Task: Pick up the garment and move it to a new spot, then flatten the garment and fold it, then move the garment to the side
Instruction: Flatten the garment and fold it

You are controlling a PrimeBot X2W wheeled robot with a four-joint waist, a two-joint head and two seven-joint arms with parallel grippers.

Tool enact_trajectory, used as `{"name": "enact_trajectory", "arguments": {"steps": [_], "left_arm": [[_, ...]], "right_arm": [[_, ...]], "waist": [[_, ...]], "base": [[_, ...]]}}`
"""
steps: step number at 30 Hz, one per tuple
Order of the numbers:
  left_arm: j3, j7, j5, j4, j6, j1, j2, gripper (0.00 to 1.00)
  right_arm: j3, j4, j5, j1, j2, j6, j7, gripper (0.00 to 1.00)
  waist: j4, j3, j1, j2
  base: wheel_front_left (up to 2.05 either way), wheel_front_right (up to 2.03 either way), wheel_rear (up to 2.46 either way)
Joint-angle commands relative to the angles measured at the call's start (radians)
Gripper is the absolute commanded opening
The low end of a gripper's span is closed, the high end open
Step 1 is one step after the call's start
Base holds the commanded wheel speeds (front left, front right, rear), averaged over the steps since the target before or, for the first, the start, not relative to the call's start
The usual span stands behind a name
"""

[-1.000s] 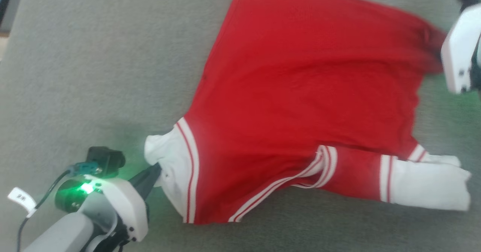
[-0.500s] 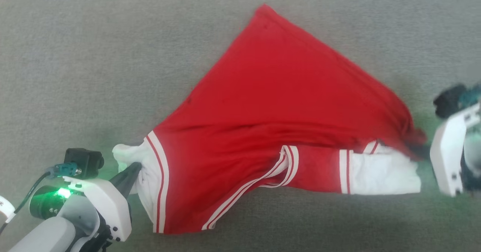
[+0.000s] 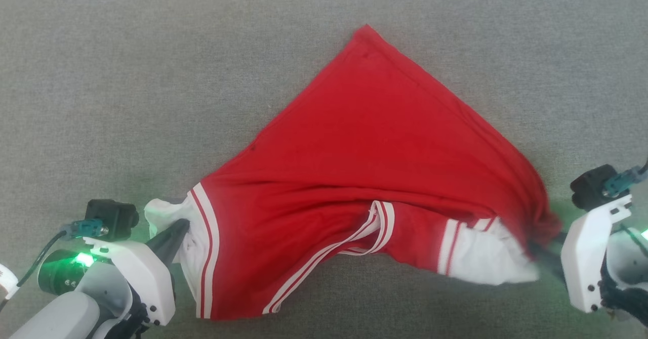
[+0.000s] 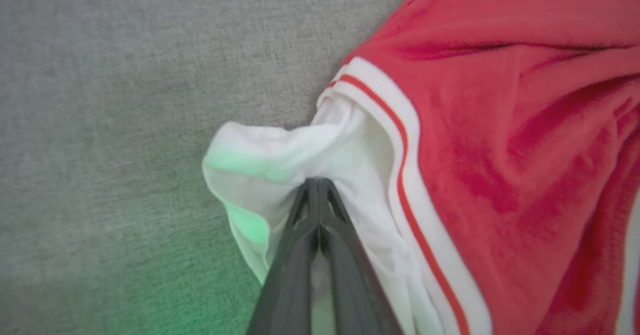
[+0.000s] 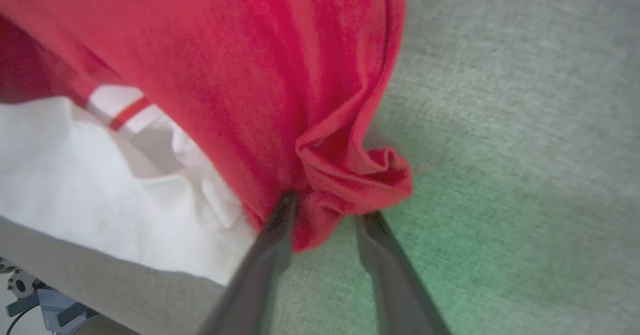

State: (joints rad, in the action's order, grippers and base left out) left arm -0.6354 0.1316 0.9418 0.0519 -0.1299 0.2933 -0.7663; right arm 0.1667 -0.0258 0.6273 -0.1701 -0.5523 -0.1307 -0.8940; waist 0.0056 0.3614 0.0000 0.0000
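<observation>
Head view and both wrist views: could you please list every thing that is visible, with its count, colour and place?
garment: 1, red with white sleeves and red-and-white striped trim, spread in a rough triangle on the middle of the surface.
surface: 1, grey woven fabric, under the garment.
left wrist camera and right wrist camera: 2, black, one on each white gripper body.
left gripper: 1, dark fingers, lower left of the head view, shut on the garment's white sleeve.
right gripper: 1, dark fingers, lower right of the head view, fingers apart with a bunched red corner of the garment between them.
</observation>
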Motion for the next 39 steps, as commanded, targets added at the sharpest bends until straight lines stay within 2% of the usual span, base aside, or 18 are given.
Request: {"name": "enact_trajectory", "arguments": {"steps": [1,10,15,18,22,28,33,34,39], "left_arm": [[-0.011,0.007,0.007,0.009,0.006,0.001,0.012,0.0],[-0.025,0.005,0.004,0.014,0.015,0.007,0.025,0.0],[-0.035,0.006,-0.007,0.015,0.019,0.02,0.043,0.0],[-0.046,0.008,-0.012,0.019,0.027,0.038,0.06,0.0],[-0.062,0.007,-0.019,0.034,0.039,0.059,0.088,0.0],[-0.089,0.006,-0.033,0.061,0.062,0.095,0.135,0.0],[-0.111,0.003,-0.045,0.093,0.087,0.135,0.177,0.0],[-0.118,0.003,-0.05,0.109,0.098,0.149,0.196,0.0],[-0.136,-0.006,-0.057,0.148,0.122,0.179,0.234,0.0]], "right_arm": [[0.002,0.004,-0.02,0.05,0.019,0.001,-0.026,1.0],[-0.126,-0.211,-0.043,0.009,0.025,0.001,-0.033,1.0],[-0.104,-0.262,-0.074,-0.076,0.013,0.0,0.012,1.0],[-0.054,-0.23,-0.066,-0.169,0.012,0.0,0.076,1.0],[0.045,-0.118,-0.085,-0.322,0.003,0.0,0.164,1.0],[0.216,0.146,-0.1,-0.567,0.021,0.0,0.283,1.0],[0.351,0.369,-0.088,-0.739,0.03,0.0,0.307,1.0],[0.393,0.45,-0.079,-0.796,0.034,0.001,0.307,1.0],[0.509,0.611,-0.033,-0.91,0.035,0.0,0.265,1.0]], "waist": [[-0.002,-0.005,0.0,0.0],[0.018,-0.023,0.0,0.0],[0.046,-0.022,0.0,0.0],[0.075,-0.016,0.0,0.0],[0.118,-0.006,0.0,0.0],[0.184,0.019,0.0,0.0],[0.242,0.045,0.0,0.0],[0.262,0.054,0.0,0.0],[0.306,0.075,0.0,0.0]], "base": [[0.0,0.0,0.0],[0.0,0.0,0.0],[0.0,0.0,0.0],[0.0,0.0,0.0],[0.0,0.0,0.0],[0.0,0.0,0.0],[0.0,0.0,0.0],[0.0,0.0,0.0],[0.0,0.0,0.0]]}}
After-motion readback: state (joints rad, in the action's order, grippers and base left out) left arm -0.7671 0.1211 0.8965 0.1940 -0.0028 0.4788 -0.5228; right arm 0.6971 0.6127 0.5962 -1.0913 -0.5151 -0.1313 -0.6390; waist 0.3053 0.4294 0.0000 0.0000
